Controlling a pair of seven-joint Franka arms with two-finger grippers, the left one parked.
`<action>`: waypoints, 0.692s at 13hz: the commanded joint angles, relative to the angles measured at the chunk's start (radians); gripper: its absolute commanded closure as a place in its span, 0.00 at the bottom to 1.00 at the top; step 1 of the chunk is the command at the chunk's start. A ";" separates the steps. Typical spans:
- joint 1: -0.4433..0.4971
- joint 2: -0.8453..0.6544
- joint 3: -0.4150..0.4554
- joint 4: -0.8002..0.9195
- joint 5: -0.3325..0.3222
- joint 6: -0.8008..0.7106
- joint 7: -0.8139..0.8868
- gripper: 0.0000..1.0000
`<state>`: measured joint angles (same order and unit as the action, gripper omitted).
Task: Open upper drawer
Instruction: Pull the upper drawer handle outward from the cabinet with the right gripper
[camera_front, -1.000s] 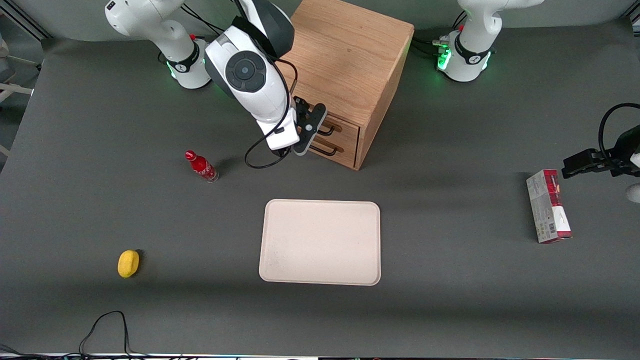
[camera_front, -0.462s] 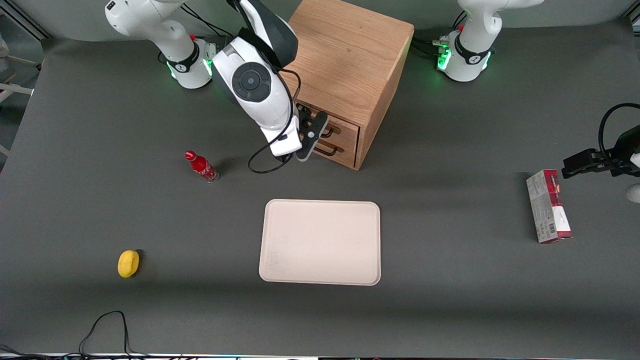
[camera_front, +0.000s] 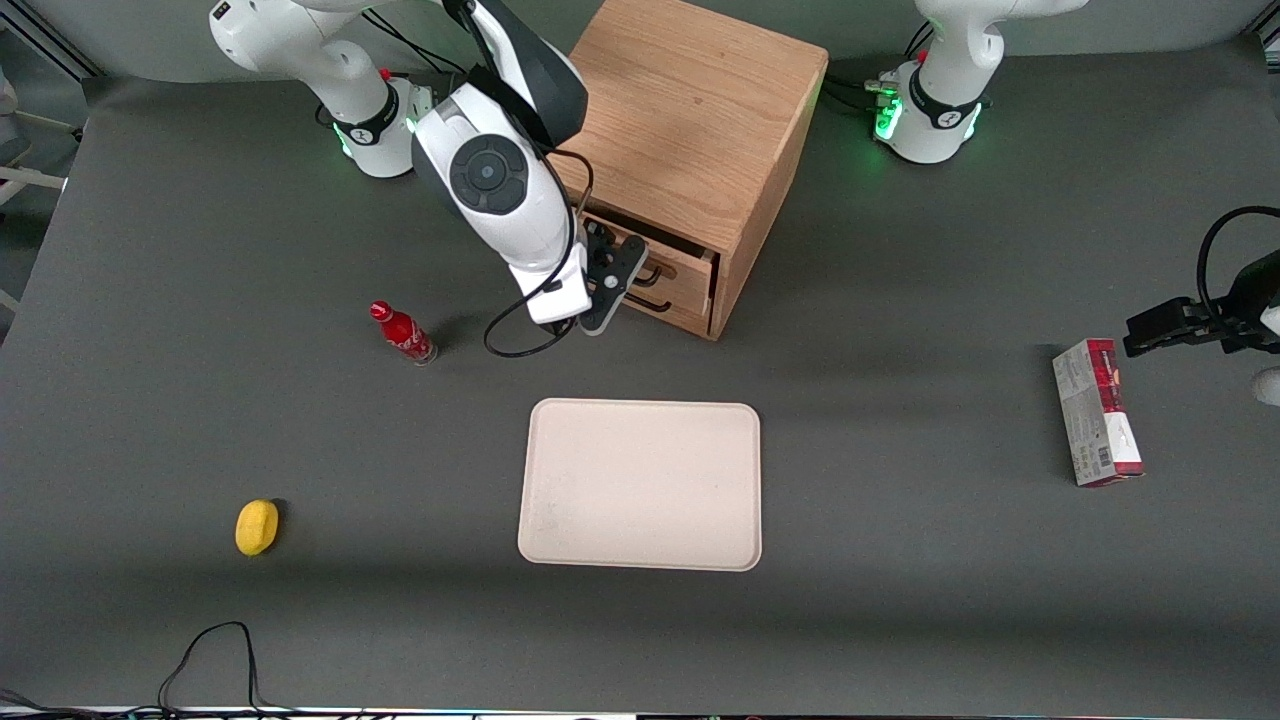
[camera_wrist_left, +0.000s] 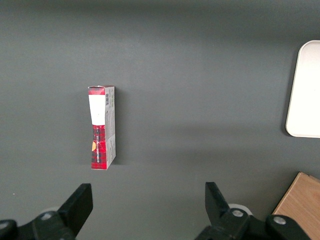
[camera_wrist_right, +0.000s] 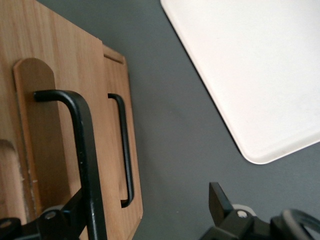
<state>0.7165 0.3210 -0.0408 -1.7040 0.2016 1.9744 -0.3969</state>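
The wooden cabinet (camera_front: 690, 110) stands at the back of the table. Its upper drawer (camera_front: 688, 262) is out a short way, with a dark gap showing under the cabinet top. My gripper (camera_front: 608, 282) is in front of that drawer, at its dark bar handle (camera_front: 655, 270). In the right wrist view the gripper (camera_wrist_right: 149, 202) is open, its fingers wide apart. The upper drawer's handle (camera_wrist_right: 86, 150) runs right against one finger (camera_wrist_right: 70, 215), while the other finger (camera_wrist_right: 219, 197) hangs over the bare table. The lower drawer (camera_wrist_right: 112, 160) with its own handle (camera_wrist_right: 125, 145) sits flush in the cabinet.
A cream tray (camera_front: 640, 485) lies nearer the front camera than the cabinet. A small red bottle (camera_front: 402, 332) stands close to the working arm. A yellow object (camera_front: 257, 526) lies near the front edge. A red and white box (camera_front: 1097, 412) lies toward the parked arm's end.
The gripper went in to the upper drawer's handle, and is still there. The upper drawer has slid out a little with it.
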 joint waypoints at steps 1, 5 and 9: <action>-0.035 0.042 0.002 0.059 -0.022 0.001 0.006 0.00; -0.074 0.073 0.002 0.104 -0.062 0.001 0.001 0.00; -0.115 0.118 0.002 0.167 -0.062 -0.002 -0.019 0.00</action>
<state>0.6174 0.3905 -0.0442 -1.6070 0.1577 1.9808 -0.4005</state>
